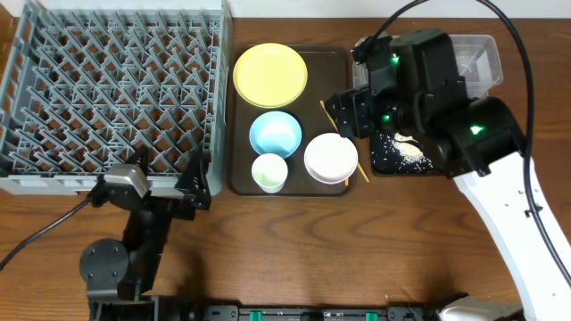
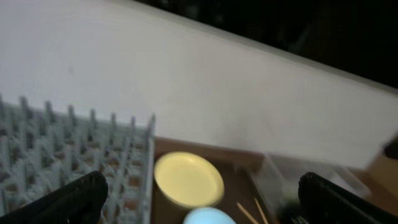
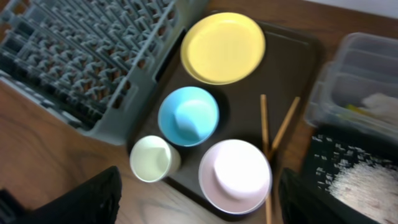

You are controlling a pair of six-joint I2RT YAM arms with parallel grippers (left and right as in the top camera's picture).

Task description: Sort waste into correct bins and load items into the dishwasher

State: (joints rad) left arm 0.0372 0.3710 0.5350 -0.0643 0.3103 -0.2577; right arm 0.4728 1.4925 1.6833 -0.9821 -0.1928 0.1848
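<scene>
Jaws wide; two bowls (image 3: 188, 116), one plate (image 3: 222, 47)

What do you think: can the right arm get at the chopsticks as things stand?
Probably yes. The open right gripper hangs above the chopsticks, which lie on the brown tray; only the white bowl partly covers them.

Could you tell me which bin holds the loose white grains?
The shallow black tray; the clear tub holds crumpled paper instead.
</scene>
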